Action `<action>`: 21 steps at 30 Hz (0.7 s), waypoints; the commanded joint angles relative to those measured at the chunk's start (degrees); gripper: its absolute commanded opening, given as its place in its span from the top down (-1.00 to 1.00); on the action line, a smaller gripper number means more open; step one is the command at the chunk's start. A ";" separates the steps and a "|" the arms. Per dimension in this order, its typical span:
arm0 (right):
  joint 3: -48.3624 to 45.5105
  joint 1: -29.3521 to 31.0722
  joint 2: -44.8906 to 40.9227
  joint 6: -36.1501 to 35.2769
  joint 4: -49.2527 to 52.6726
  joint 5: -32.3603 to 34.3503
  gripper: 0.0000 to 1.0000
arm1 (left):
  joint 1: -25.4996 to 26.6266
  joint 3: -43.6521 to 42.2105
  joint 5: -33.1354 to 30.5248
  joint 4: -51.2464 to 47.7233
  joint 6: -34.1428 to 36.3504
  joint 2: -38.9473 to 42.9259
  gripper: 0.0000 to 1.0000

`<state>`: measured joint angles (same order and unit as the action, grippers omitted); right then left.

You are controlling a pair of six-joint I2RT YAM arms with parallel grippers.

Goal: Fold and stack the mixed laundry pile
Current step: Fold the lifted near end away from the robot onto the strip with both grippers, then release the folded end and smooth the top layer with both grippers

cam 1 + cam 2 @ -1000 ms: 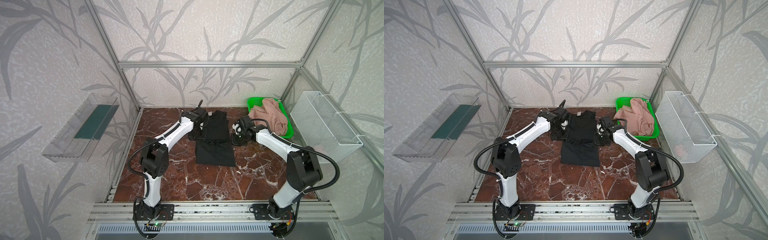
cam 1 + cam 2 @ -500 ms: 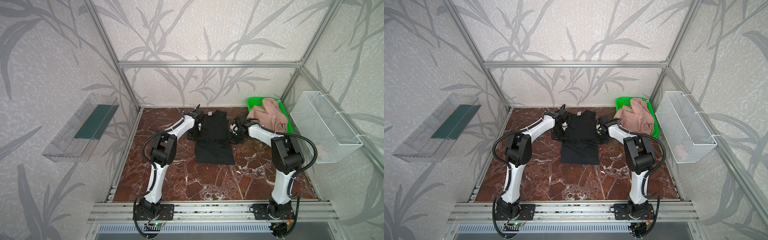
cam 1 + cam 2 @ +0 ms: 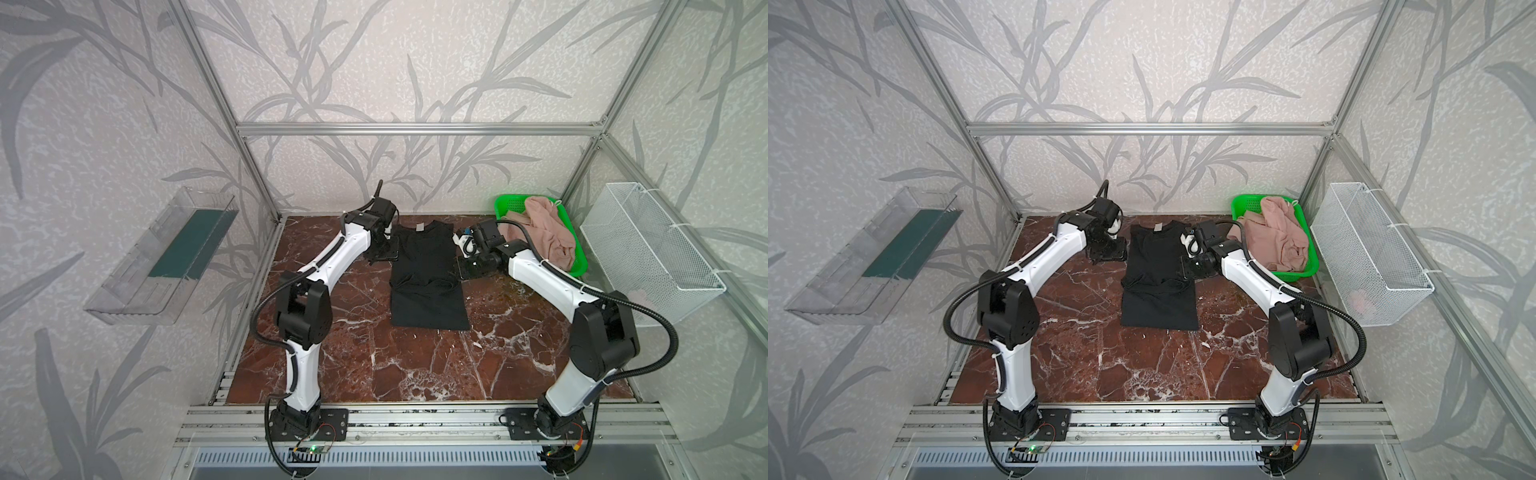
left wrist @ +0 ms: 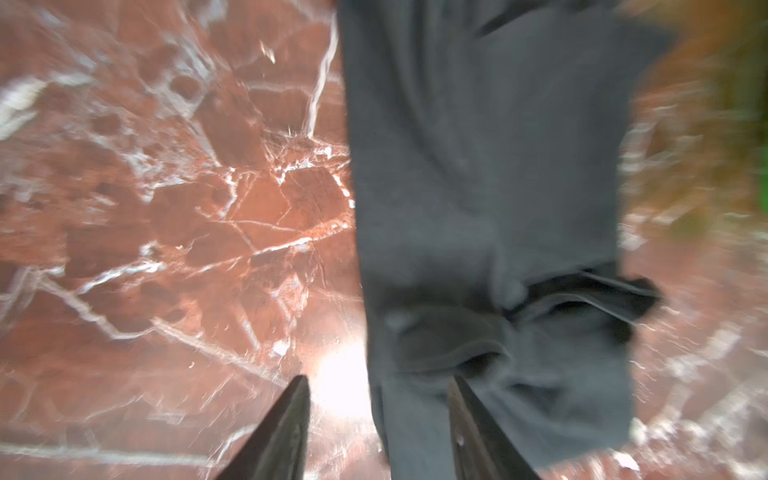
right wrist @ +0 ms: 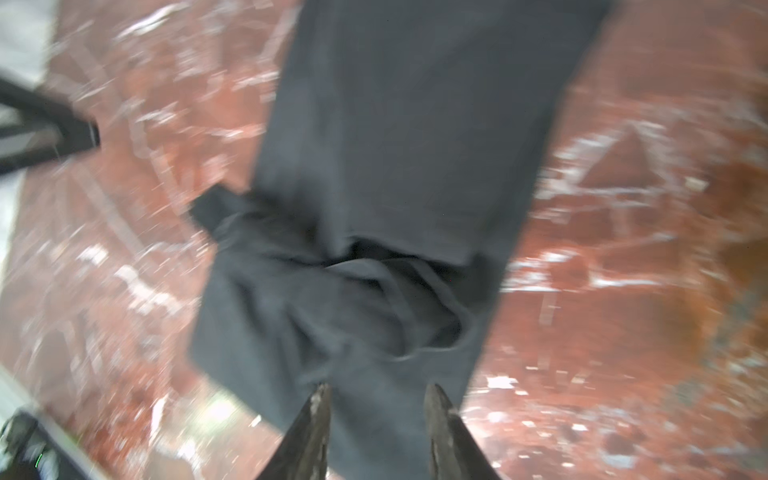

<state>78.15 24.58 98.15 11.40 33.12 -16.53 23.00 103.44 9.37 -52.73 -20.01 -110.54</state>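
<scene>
A black T-shirt point(image 3: 428, 282) point(image 3: 1158, 282) lies flat on the marble table, sleeves folded in, grey neck label at the far end. My left gripper point(image 3: 382, 253) point(image 3: 1108, 251) hovers at its left side edge. In the left wrist view this gripper point(image 4: 378, 380) is open, with the shirt point(image 4: 478, 166) edge under the gap. My right gripper point(image 3: 471, 268) point(image 3: 1192, 266) is at the right side edge. In the right wrist view it point(image 5: 378, 386) is open over the shirt point(image 5: 415, 124), holding nothing. Dusty-pink shorts point(image 3: 544, 232) point(image 3: 1279, 232) lie heaped in the green basket point(image 3: 509, 203) point(image 3: 1246, 205).
A white wire basket point(image 3: 648, 249) point(image 3: 1366, 249) hangs on the right wall with something pale pink inside. A clear plastic tray point(image 3: 166, 257) point(image 3: 872, 257) is fixed to the left wall. Bare marble point(image 3: 415, 365) runs from the shirt's hem to the front rail.
Both grippers were shut at the sides of the shirt's middle and have opened, letting go of the cloth. The shirt stays flat in the same place.
</scene>
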 commanded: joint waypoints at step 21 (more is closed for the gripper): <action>0.90 10.23 17.81 4.35 -11.22 4.94 0.53 | 6.06 -49.30 13.75 38.37 -15.92 11.12 1.00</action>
<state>76.49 35.16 115.09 14.85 23.88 -16.86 29.08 55.55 24.53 -17.12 -34.04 -99.37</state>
